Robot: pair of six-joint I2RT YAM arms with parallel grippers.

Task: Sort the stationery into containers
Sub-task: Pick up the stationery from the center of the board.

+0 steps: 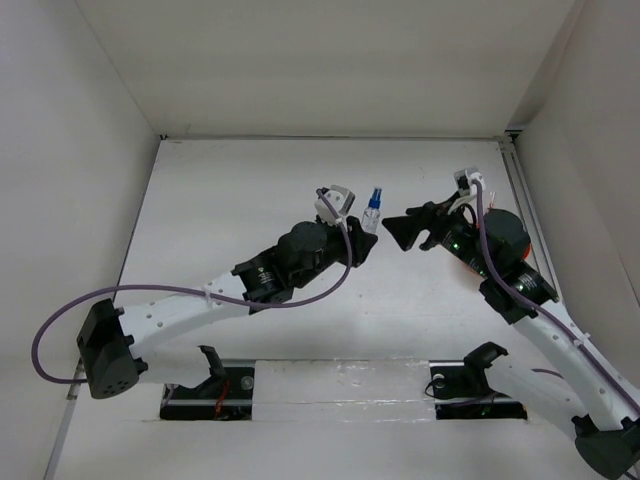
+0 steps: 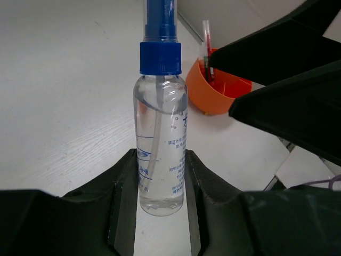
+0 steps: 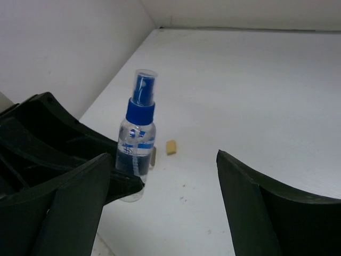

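Note:
The clear blue-capped bottle (image 2: 160,144) stands upright between the fingers of my left gripper (image 2: 160,158), which press on both its sides. In the top view the bottle (image 1: 372,212) is at the table's middle, at the tip of the left gripper (image 1: 366,234). My right gripper (image 1: 398,224) is open and empty just right of the bottle, pointing at it. In the right wrist view the bottle (image 3: 137,152) is seen between the right gripper's fingers, and a tan eraser cube (image 3: 171,147) lies just beyond it. The orange cup (image 2: 221,90) holds a red pen (image 2: 205,48).
In the top view the orange cup (image 1: 460,260) is mostly hidden under the right arm. White walls close the table on the left, back and right. The right gripper's black fingers (image 2: 287,58) fill the upper right of the left wrist view.

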